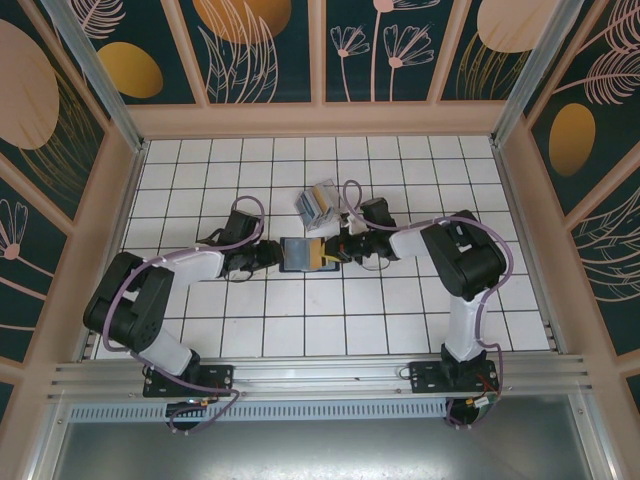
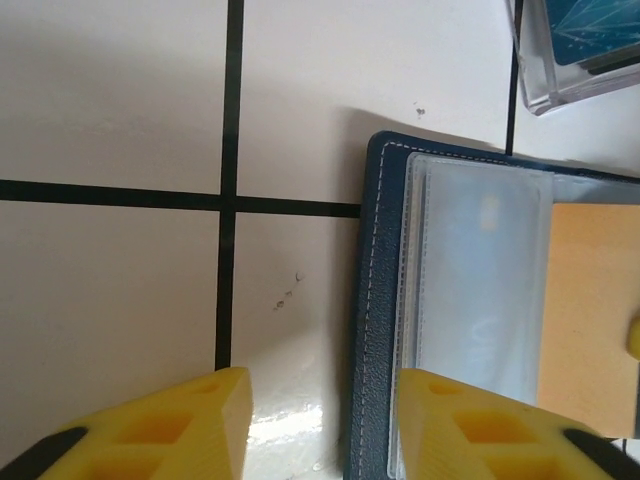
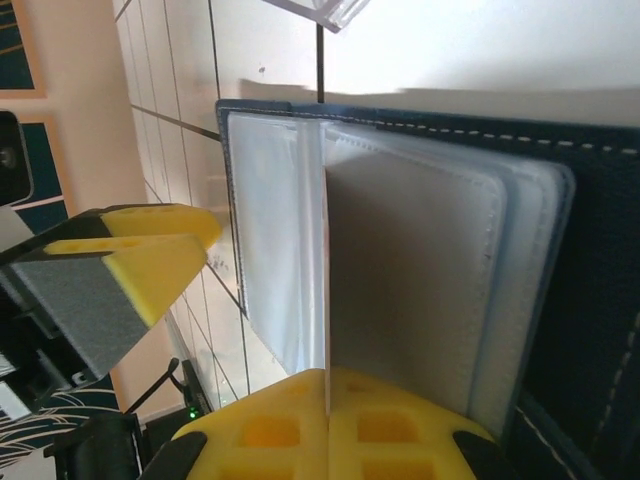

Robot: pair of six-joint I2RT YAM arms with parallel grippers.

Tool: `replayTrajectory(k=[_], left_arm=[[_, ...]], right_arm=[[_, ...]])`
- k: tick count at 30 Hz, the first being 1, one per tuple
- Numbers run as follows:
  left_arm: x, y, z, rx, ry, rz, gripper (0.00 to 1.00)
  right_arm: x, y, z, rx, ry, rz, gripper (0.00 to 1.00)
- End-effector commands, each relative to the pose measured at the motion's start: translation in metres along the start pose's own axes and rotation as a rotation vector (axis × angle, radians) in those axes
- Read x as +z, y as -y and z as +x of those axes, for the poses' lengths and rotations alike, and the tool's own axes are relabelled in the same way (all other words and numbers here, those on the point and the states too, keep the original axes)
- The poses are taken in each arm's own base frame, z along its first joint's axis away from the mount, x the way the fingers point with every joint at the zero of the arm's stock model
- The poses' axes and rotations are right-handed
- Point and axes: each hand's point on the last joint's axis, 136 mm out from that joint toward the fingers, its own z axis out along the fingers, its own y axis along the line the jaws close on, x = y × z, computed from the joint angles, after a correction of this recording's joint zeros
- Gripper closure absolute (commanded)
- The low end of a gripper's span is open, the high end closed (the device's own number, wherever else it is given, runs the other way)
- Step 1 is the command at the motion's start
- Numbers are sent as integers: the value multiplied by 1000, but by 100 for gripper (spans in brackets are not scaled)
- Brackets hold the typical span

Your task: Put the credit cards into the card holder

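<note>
A dark blue wallet lies open mid-table, with a tan-gold credit card in its right half. The clear card holder stands just behind it and has a blue card in a slot. My left gripper is low at the wallet's left edge, jaws apart: one finger over the tile, the other over a clear sleeve. My right gripper is shut on the tan-gold credit card, which it holds upright.
White tiled floor with black grout surrounds the wallet. The card holder's corner sits close beyond the wallet in the right wrist view. The left gripper's yellow fingers show across the wallet from the right one. Patterned walls enclose the table.
</note>
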Motion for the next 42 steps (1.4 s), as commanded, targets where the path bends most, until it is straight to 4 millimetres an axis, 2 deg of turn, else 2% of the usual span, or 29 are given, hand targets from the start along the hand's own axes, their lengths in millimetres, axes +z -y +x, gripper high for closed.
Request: replayTrajectory(k=[1,4,8,14,19,29,42], left_arm=[[3,7,-10,8,28,10,62],[4,7,-9,1,24,11,68],[4,3,-8,-1,26,-5,68],[4,2,-6,-4,22,-7,68],[4,3,-6,-6,19,-1,69],[0,7,-5,-18,22,19,70],[8,11,0,-21,-12,39,72]], right_arm=[[-2,-20,-9,-46,-1,-61,100],[-1,-26,-9,-45,-24,-101,100],[3,-25,-8,-44,-43,-112,100],[5,-8,-9,-19,-29,-51,100],[6,-2,-9,-11,-24,-35,100],[7,1,-7,5,-3,-22,100],[18,-1,-2,31,-48,-50,100]])
